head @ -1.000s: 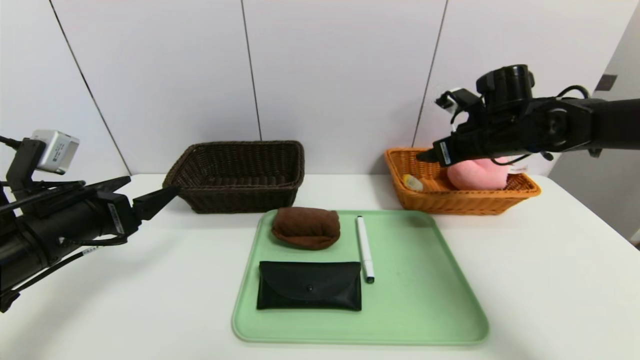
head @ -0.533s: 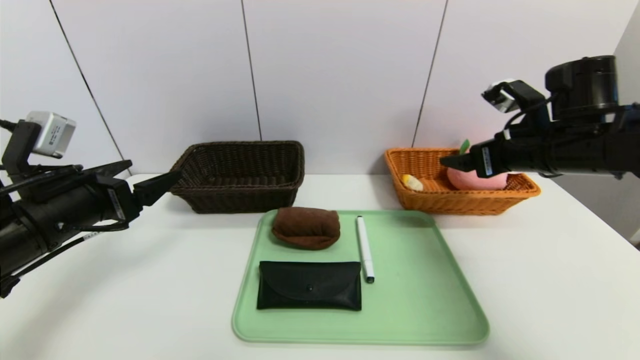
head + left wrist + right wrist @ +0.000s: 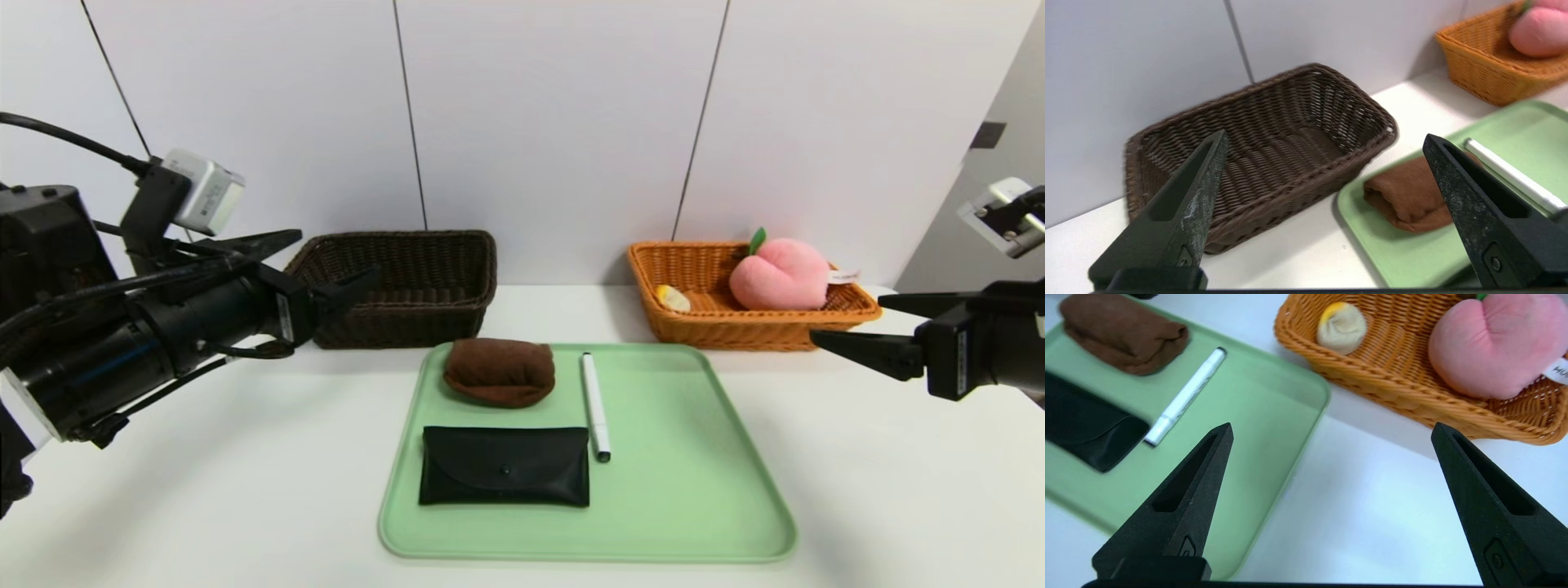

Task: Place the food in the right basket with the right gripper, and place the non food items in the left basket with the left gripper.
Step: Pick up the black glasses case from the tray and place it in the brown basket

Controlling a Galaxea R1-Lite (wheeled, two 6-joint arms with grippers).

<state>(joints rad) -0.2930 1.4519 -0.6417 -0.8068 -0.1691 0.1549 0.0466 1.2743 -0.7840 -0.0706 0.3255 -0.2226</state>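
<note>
Your right gripper (image 3: 845,327) has backed away from the orange-tan wicker basket (image 3: 718,327), wide and empty, leaving the pink plush peach (image 3: 780,273) inside; the food is done; your left gripper (image 3: 322,261), also wide, is swinging in, the brown cloth bundle (image 3: 500,371) just ahead of it.

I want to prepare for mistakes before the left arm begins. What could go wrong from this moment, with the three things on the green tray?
1. The marker pen is slim and round, so it may roll or slip as the open left gripper closes.
2. The black pouch lies flat on the tray; fingers may slide over it.
3. The brown cloth bundle lies close beside the pen and could nudge it when lifted toward the dark basket.
</note>
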